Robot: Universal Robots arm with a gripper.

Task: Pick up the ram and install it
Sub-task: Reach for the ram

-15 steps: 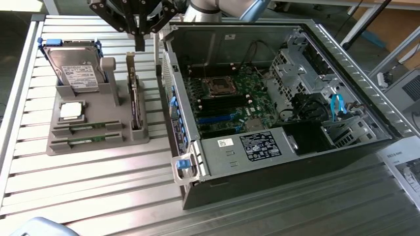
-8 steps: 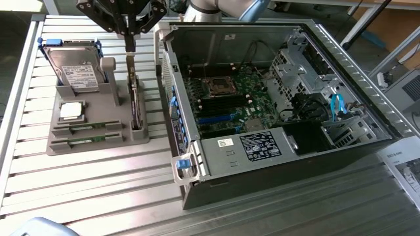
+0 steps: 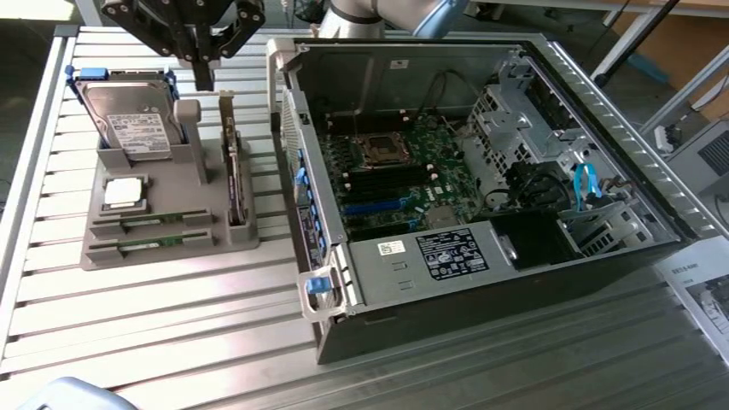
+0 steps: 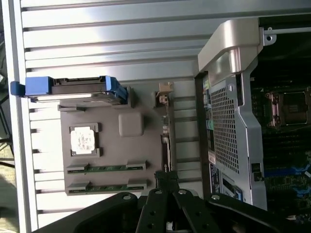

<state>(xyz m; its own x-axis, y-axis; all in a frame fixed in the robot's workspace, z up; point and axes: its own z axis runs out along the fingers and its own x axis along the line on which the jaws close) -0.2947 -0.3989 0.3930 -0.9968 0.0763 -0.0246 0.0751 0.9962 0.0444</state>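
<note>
Apparently the ram (image 4: 107, 168) lies apart from the jaws

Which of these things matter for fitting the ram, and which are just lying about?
For the job: hand, two ram sticks in the gray holder, motherboard in the open computer case.
Lying about: hard drive with blue rails, processor chip, upright card, papers.

You're in a robotics lab: slatted aluminium table (image 3: 171, 333), robot arm (image 3: 364, 15) overhead, opened PC case (image 3: 376, 68), grey parts jig (image 3: 200, 205)
</note>
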